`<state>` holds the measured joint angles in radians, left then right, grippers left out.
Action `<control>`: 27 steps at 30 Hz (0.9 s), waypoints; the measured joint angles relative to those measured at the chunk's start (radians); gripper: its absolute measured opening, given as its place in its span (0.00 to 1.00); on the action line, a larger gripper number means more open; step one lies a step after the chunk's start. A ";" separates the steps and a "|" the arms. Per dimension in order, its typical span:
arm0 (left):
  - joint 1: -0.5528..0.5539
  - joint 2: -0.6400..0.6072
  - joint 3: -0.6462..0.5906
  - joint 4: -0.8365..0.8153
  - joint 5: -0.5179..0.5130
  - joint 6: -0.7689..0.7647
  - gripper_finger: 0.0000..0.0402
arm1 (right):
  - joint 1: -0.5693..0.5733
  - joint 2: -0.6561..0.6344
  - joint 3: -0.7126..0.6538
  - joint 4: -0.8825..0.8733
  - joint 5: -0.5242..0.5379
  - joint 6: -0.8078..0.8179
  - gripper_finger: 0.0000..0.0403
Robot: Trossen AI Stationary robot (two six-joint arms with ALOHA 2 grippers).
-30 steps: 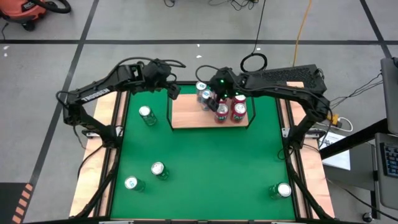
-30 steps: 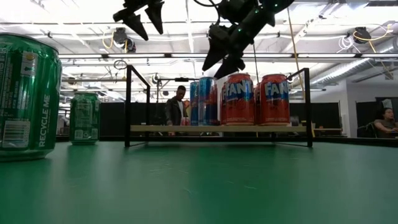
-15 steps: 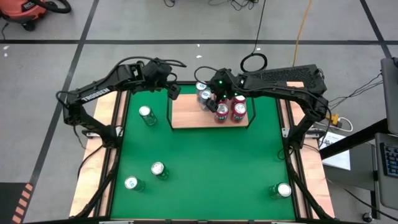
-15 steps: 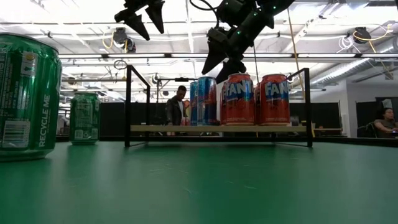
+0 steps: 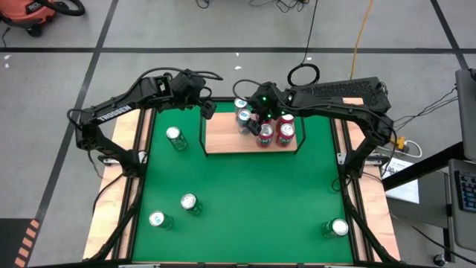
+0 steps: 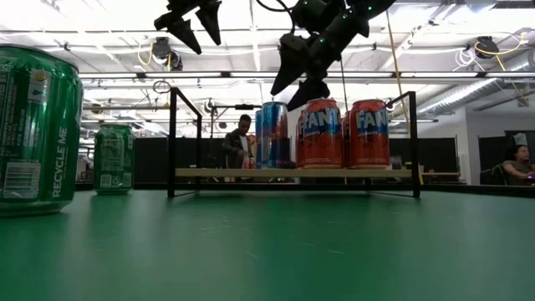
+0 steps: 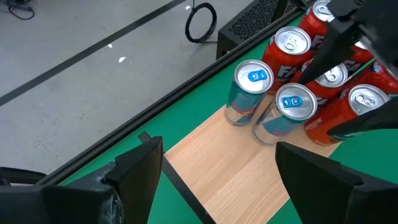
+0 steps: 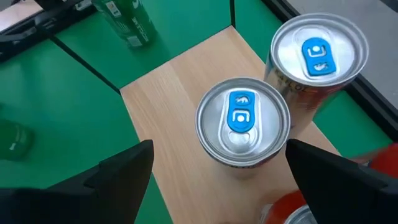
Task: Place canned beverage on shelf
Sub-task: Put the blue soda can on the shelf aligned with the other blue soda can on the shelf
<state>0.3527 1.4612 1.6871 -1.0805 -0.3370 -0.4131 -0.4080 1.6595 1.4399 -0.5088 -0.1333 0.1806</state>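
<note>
The right gripper (image 8: pixel 217 165) hangs with its jaws wide and empty, a blue-tabbed can (image 8: pixel 242 122) standing upright directly between and below them on the shelf (image 8: pixel 168 99), a second blue-tabbed can (image 8: pixel 316 53) just beyond and the red cans (image 7: pixel 311 68) close alongside. Such a can looks rigid but thin-walled and slick, probably fairly heavy if full, so a moderate squeeze across mid-body seems safest. The left gripper (image 7: pixel 217 174) waits open above the shelf's bare end, and green cans (image 5: pixel 174 137) stand well apart on the table (image 5: pixel 245 201).

Bright, even overhead light; ceiling lamps (image 6: pixel 468 52) glare in the low view, backlighting dark arm silhouettes.
</note>
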 joint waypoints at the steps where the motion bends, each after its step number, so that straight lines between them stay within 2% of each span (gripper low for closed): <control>1: 0.000 0.000 0.000 0.000 0.000 0.000 0.77 | 0.000 -0.006 0.000 -0.006 0.000 0.000 0.89; 10: 0.000 0.000 0.000 -0.001 -0.002 0.000 0.77 | 0.000 -0.059 0.000 -0.050 0.001 0.008 0.89; 27: 0.000 0.000 0.000 -0.001 -0.007 0.000 0.77 | 0.030 -0.052 0.000 -0.063 -0.002 -0.031 0.88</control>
<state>0.3523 1.4616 1.6867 -1.0817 -0.3441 -0.4129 -0.3779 1.6072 1.4399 -0.5719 -0.1352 0.1493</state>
